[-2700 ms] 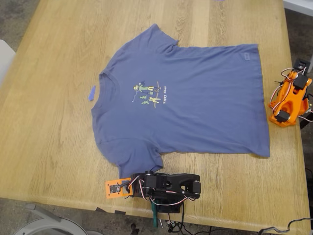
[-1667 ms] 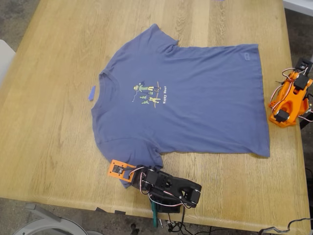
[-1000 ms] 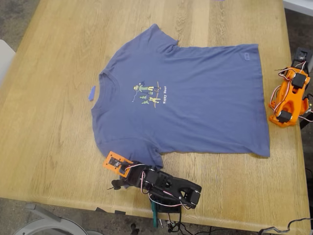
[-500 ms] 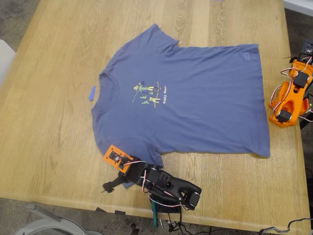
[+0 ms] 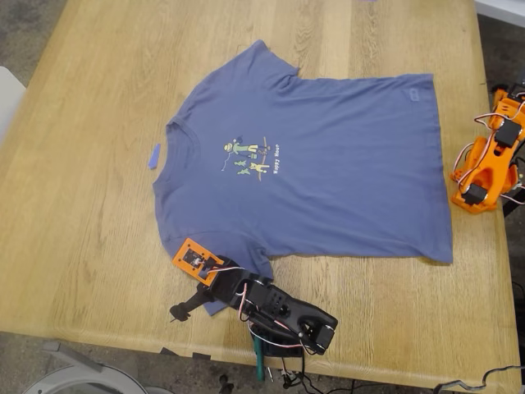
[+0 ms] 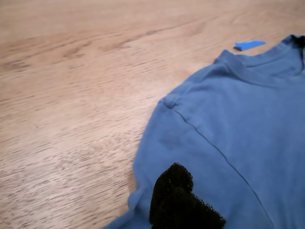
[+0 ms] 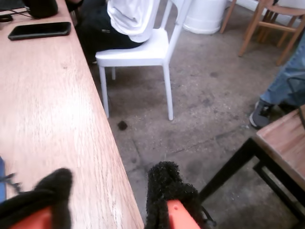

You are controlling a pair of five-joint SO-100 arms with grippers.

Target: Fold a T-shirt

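While the T-shirt (image 5: 312, 168) lies spread flat across the middle of the wooden table (image 5: 82, 205), collar toward the exterior view's left and hem toward its right, my first gripper (image 5: 190, 283) sits at the sleeve nearest the table's near edge. Its jaws stand spread wide, one over the cloth and the other out over bare wood just beside the sleeve hem. From the first wrist view, one black padded fingertip (image 6: 178, 200) rests low over the blue sleeve, the shoulder seam running past it; whether it presses the fabric I cannot tell. A small blue scrap of tape (image 5: 153, 156) lies just beside the collar.

My second gripper (image 7: 109, 191) is at the table's edge on the exterior view's right, well apart from the shirt. Its padded fingers (image 7: 164, 188) are parted with nothing between them, pointing past the table edge toward a white chair (image 7: 143, 50) and the floor. A black phone (image 7: 39, 30) lies on the tabletop farther off.
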